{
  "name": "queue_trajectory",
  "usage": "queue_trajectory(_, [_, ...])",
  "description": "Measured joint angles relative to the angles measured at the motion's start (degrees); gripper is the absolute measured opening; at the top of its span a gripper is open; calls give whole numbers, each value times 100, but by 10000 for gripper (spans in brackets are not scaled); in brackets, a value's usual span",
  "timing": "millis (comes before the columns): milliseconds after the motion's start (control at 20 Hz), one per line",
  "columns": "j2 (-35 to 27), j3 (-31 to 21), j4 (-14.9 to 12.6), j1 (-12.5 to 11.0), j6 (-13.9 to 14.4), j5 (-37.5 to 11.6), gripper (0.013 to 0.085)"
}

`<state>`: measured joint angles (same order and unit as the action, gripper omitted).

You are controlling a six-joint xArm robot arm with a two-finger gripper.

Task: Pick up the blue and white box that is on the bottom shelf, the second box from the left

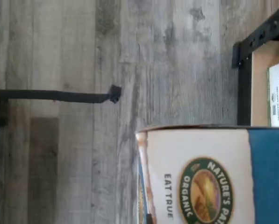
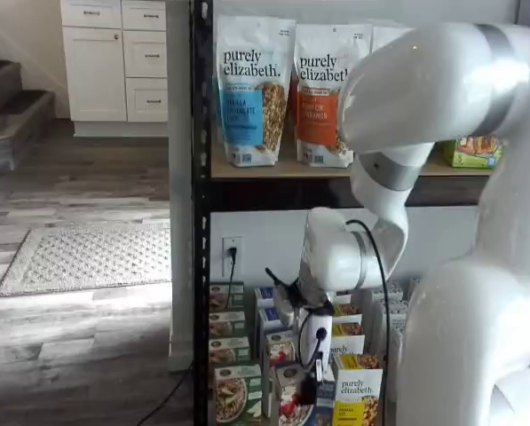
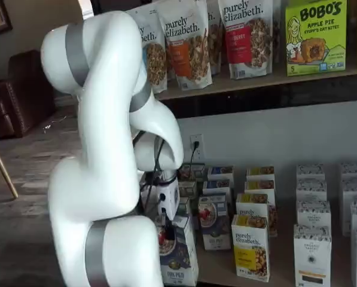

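1. A white robot arm reaches down to the bottom shelf (image 3: 286, 263) of a black-framed rack, where small cereal boxes stand in rows.
2. The gripper (image 3: 164, 222) sits at the front of a row near the shelf's left end. Its black fingers are closed on the top of the blue box (image 3: 177, 254), a dark blue carton with a white band and a bowl of red berries on its front.
3. In a shelf view the same blue box (image 2: 293, 399) shows low in the picture, just under the gripper (image 2: 311, 383), with a cable hanging beside it.
4. The lower right of the wrist view is filled by the box top (image 1: 209, 177), white and blue with a round "Nature's Path Organic" logo. Grey wood floor (image 1: 106, 70) lies beyond it, so the box seems to be at or past the shelf's front edge.
5. The step in hand looks like lifting the box out. To do it well, keep the grip firm and the box upright, and draw it straight toward the front so it clears its neighbours.
6. Close neighbours: a green box (image 2: 236, 395) just to one side and a yellow box (image 2: 358, 398) marked "purely elizabeth" just to the other. A tilted pull could knock either.
7. The rack's upright post (image 2: 201, 222) stands near the green box. Above, a tan board holds tall granola bags (image 2: 254, 89), well clear of the gripper.
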<state>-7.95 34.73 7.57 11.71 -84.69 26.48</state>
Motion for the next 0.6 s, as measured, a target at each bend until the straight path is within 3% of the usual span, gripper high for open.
queue_trajectory(600, [1861, -593, -352, 488, 867, 1100, 450])
